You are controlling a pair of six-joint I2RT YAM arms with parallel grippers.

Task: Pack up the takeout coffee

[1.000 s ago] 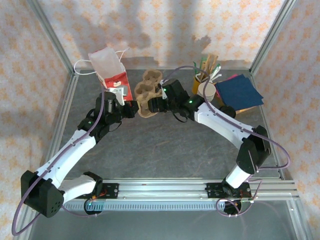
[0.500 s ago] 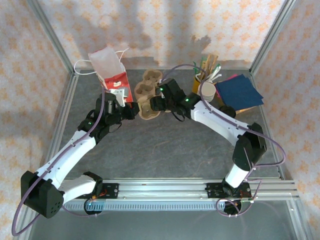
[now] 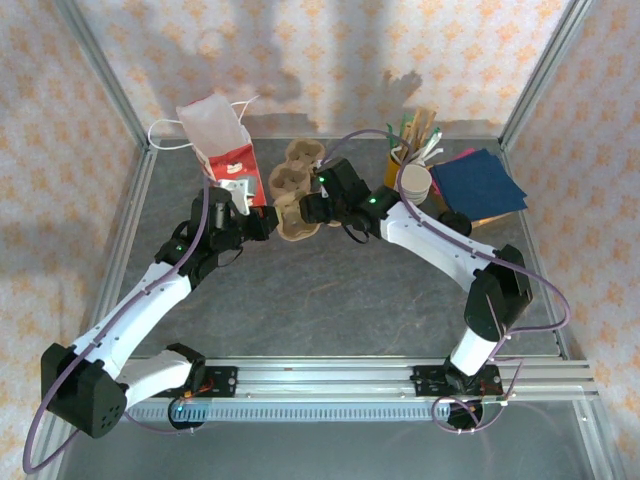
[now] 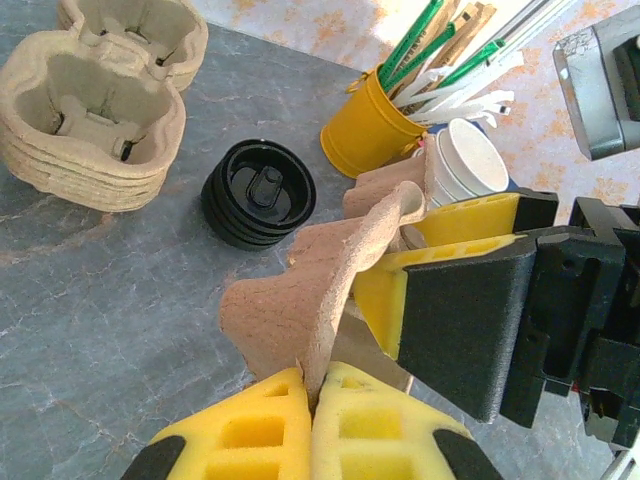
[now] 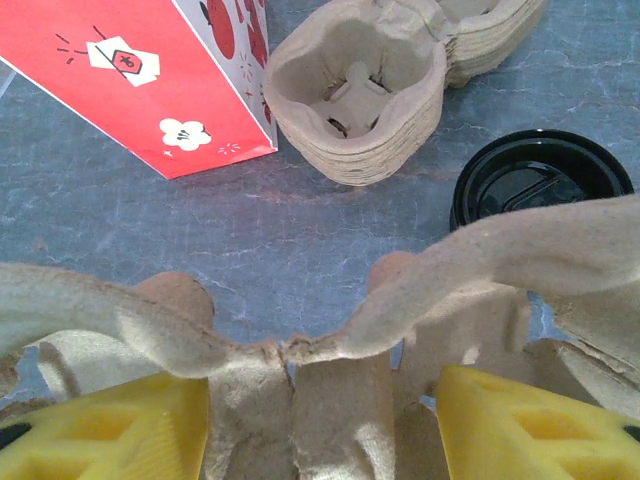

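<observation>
The left gripper [image 4: 312, 385] sits at the bottom of the left wrist view with its two yellow fingers pressed together, pinching a thin flap of a brown cardboard cup carrier [image 4: 300, 300]. The flap stands up between the fingertips, and the carrier curves away toward the upper right of that frame.

The right gripper [image 5: 320, 400] is closing on the same carrier from the other side. In the right wrist view its yellow fingers [image 5: 110, 425] stand apart at the lower left and lower right corners. The carrier's middle wall stands between them, but a gap remains beside the right-hand finger. In the overhead view the two grippers meet over the middle of the grey table [image 3: 330, 290], slightly above centre, with the carrier between them.

A stack of empty carriers [image 4: 90, 120] rests in the upper left of the left wrist view. A pile of black lids [image 4: 258, 192] lies just beside it. A yellow can [image 4: 365, 135] of stirrers and a stack of white cups [image 4: 475, 160] stand further right. A red bag [image 5: 130, 70] fills the upper left of the right wrist view.

The takeout coffee [image 3: 455, 222] shows in the overhead view as a dark round top right of centre. It sits just right of the right arm and below the blue napkins [image 3: 478, 182], well apart from both grippers. Its body cannot be made out.
</observation>
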